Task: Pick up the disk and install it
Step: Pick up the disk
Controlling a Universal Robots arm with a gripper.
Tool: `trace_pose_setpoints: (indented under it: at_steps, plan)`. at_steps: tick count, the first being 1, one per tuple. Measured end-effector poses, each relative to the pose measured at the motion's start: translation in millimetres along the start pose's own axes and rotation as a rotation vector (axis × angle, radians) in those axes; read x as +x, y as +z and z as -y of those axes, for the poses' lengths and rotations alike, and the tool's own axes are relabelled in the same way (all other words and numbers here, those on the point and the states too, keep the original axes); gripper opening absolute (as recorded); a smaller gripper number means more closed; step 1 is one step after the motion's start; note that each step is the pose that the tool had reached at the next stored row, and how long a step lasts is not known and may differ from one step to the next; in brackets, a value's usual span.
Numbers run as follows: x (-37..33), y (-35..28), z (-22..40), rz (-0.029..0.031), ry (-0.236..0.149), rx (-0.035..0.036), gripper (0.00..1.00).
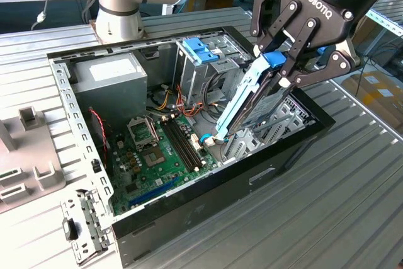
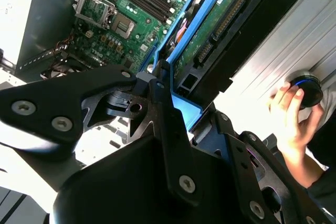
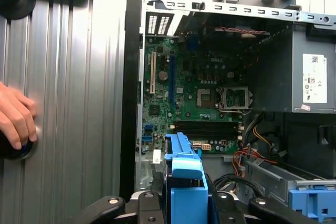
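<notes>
My gripper (image 1: 281, 72) is shut on the disk (image 1: 244, 104), a flat drive with blue side rails. The disk hangs steeply tilted, with its lower end down inside the open computer case (image 1: 220, 188), near that case's side at the exterior view's right. In the second wrist view the disk's (image 2: 209, 31) green circuit side and blue rail run away from the fingers (image 2: 164, 94). The first wrist view looks along the disk's blue rail end (image 3: 186, 182) toward the motherboard (image 3: 199, 93).
The case holds a grey power supply (image 1: 111, 79), a motherboard (image 1: 157, 155), loose cables, and a drive cage with a light-blue latch piece (image 1: 200, 50). A metal bracket (image 1: 85, 228) and grey fixtures (image 1: 25, 155) lie on the ribbed table. A person's hand (image 2: 291, 119) rests on a round knob (image 2: 308, 88).
</notes>
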State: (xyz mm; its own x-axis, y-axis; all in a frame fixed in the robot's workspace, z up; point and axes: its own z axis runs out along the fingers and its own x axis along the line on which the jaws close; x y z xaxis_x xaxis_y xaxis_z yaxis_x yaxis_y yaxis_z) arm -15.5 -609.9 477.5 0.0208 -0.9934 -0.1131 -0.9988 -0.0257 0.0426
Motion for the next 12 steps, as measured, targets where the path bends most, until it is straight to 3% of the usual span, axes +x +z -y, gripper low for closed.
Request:
trace_pose_setpoints:
  at_steps: [5,12]
  plan:
    - [0.1,0.3,2.8,-0.0008,0.0,0.0,0.37]
    - [0.4,1.0,11.5,-0.0033,0.0,-0.0001,0.37]
